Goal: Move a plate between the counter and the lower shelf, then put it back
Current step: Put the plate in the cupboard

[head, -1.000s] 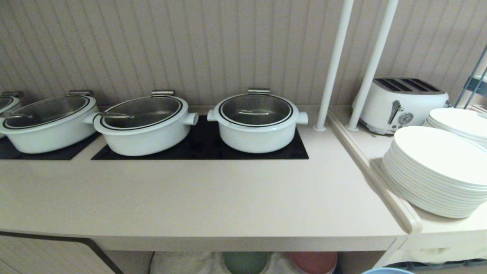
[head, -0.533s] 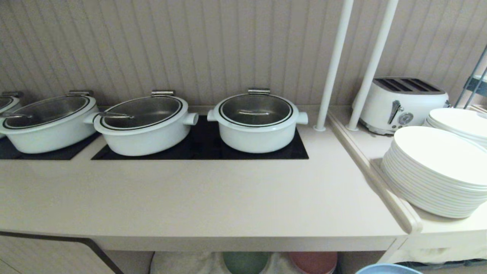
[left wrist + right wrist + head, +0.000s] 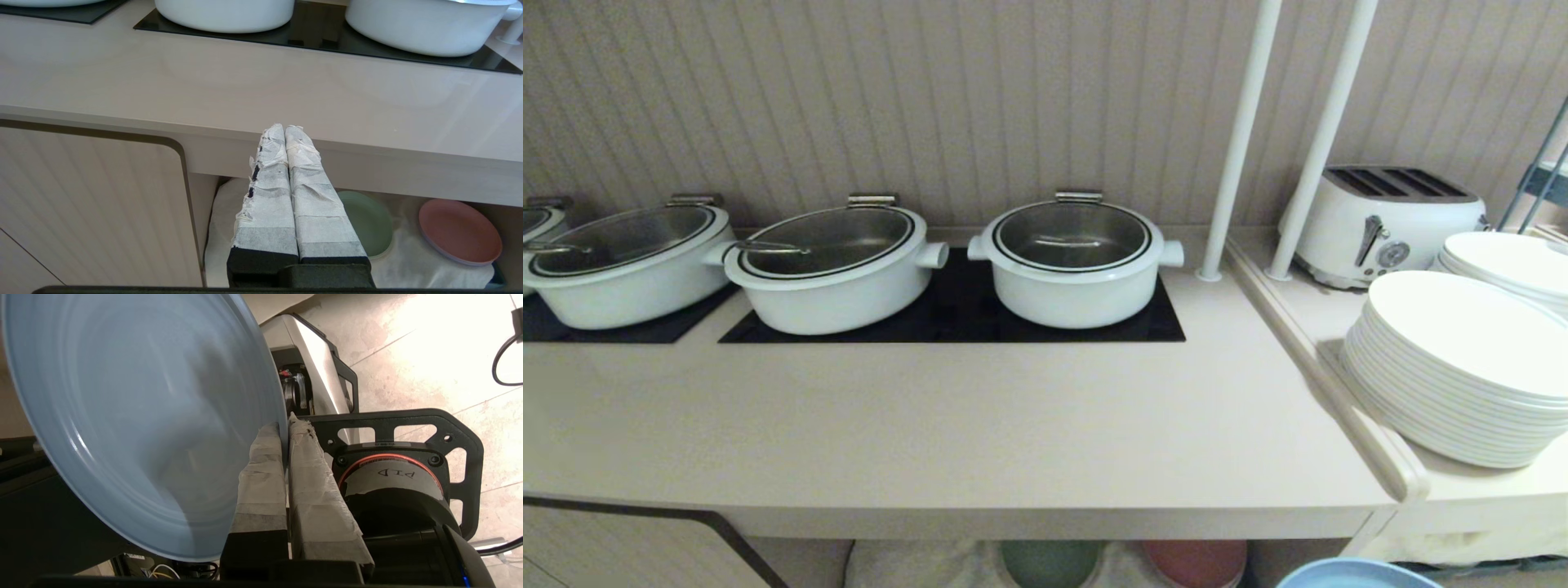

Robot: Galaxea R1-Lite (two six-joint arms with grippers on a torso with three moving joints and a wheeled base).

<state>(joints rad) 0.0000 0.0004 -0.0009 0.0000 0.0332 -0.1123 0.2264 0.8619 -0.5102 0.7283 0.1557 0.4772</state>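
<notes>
1. While its taped fingers (image 3: 261, 465) pinch the rim, the right pincer (image 3: 285, 425) holds the small round light-blue glossy plate (image 3: 139, 416), which spreads away from that grip, off any surface
2. The long smooth beige counter (image 3: 947, 425) stands above and beyond that pincer
3. The left pincer (image 3: 284, 130) hangs clenched and empty, its tips just before the counter's front edge, the cloth-floored lower shelf (image 3: 408, 261) beneath them

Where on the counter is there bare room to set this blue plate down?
The counter is bare along its whole front strip, between the black hob panels and the front edge. Behind that, three white pots crowd the hobs. The side ledge holds stacked white plates and a toaster. The right gripper holds the blue plate by its rim.
</notes>
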